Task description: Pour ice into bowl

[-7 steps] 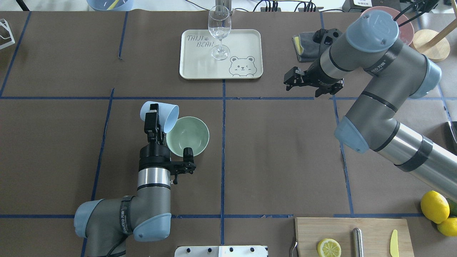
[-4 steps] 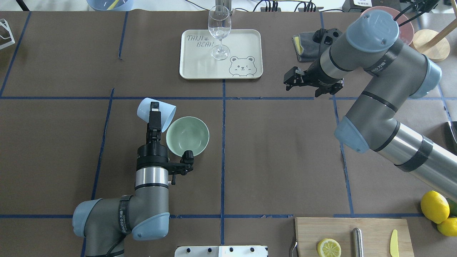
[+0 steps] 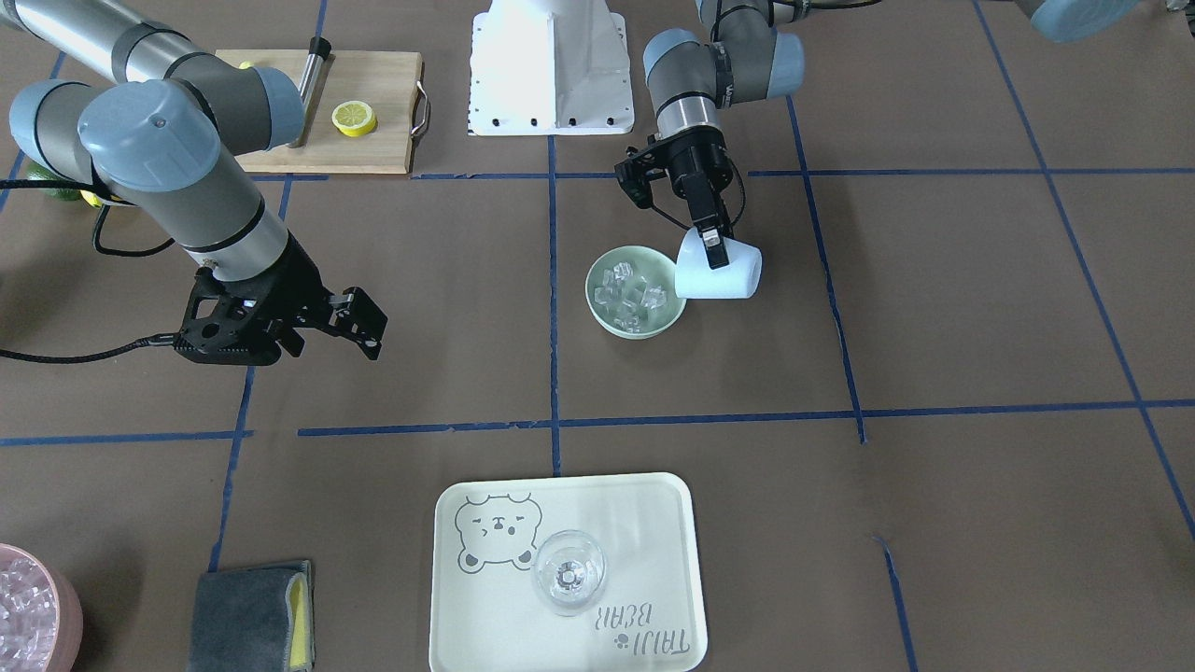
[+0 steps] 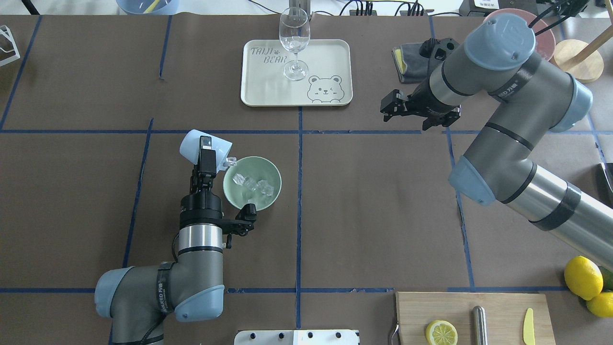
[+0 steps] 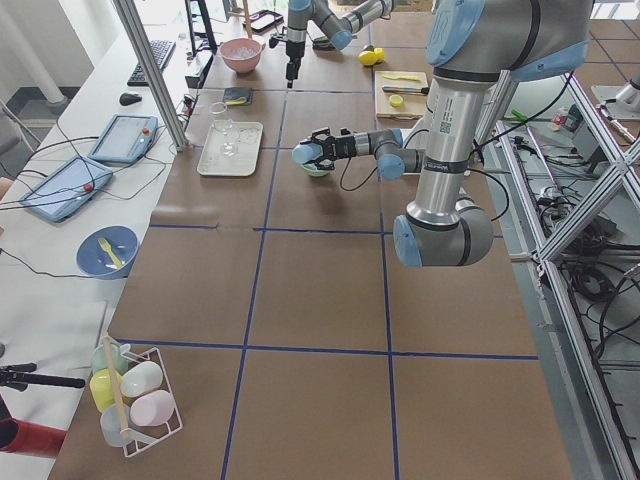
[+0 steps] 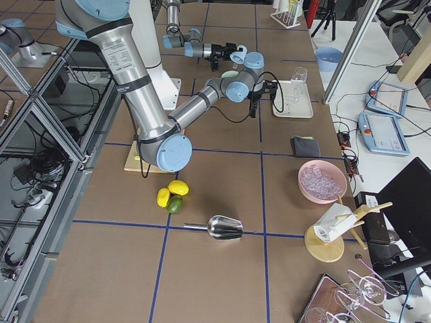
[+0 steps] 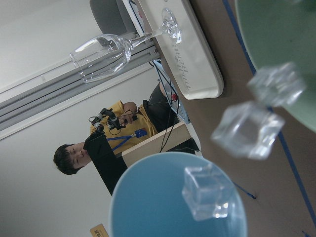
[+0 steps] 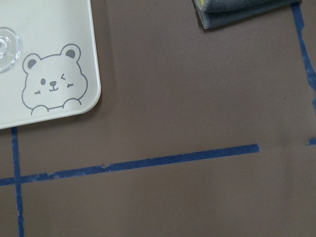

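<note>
Ice (image 4: 250,183) – small clear cubes, a few in mid-air at the mouth of a light blue cup (image 4: 189,146), several already lying in the mint-green bowl (image 4: 239,200). The left gripper (image 4: 206,149) pinches the cup between its jaws, tipped mouth-down just beside the bowl's rim. The right gripper (image 4: 390,106) – jaws spread, holding nothing – hangs well apart, near the tray (image 4: 335,52) with its wine glass (image 4: 294,33).

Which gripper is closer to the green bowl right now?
Left. The left gripper holds the tilted blue cup right at the rim of the bowl; the right gripper hovers far off, near the bear tray.
</note>
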Controlling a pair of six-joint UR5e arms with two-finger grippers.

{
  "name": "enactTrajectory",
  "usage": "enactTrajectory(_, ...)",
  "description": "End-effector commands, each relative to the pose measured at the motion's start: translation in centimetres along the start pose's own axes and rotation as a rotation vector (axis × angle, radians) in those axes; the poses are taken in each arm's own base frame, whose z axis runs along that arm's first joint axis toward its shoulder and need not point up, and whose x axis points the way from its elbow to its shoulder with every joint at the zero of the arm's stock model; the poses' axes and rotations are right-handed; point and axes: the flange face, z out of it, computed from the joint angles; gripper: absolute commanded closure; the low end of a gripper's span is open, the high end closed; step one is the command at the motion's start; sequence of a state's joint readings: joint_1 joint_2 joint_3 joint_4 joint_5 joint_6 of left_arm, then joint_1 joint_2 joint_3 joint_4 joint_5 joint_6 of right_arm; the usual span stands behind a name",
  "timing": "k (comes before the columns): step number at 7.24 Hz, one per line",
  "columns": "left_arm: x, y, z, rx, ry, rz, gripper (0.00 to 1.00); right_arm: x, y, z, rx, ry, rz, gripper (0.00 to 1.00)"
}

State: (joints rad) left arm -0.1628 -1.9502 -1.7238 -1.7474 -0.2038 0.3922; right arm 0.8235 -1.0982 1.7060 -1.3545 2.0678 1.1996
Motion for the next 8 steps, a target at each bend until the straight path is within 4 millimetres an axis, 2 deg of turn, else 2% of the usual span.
enactTrajectory(1,-0.2,0.1,-0.1,0.001,0.0,-0.004,1.0,0.0,0.0,-0.1,0.001,-0.002,0.0,0.0)
enactTrajectory(4,-1.2,0.5,-0.2,0.005,-0.001,-0.026,1.0,0.0,0.0,-0.1,0.001,-0.002,0.0,0.0)
enactTrajectory(5,-0.8,1.4,-0.2,0.004,0.001,-0.022,1.0,-0.1,0.1,-0.1,0.002,-0.003,-0.001,0.0)
enactTrajectory(6,-1.1,4.4,-0.4,0.006,0.002,-0.043,1.0,-0.2,0.1,-0.1,0.002,-0.004,-0.002,0.0)
enactTrajectory(7,0.0,7.6,-0.4,0.001,0.005,-0.024,1.0,-0.2,0.1,-0.1,0.002,-0.004,-0.001,0.0)
enactTrajectory(8,1.4,9.8,-0.2,-0.002,0.007,-0.014,1.0,-0.4,0.2,-0.2,0.003,-0.006,-0.003,0.0)
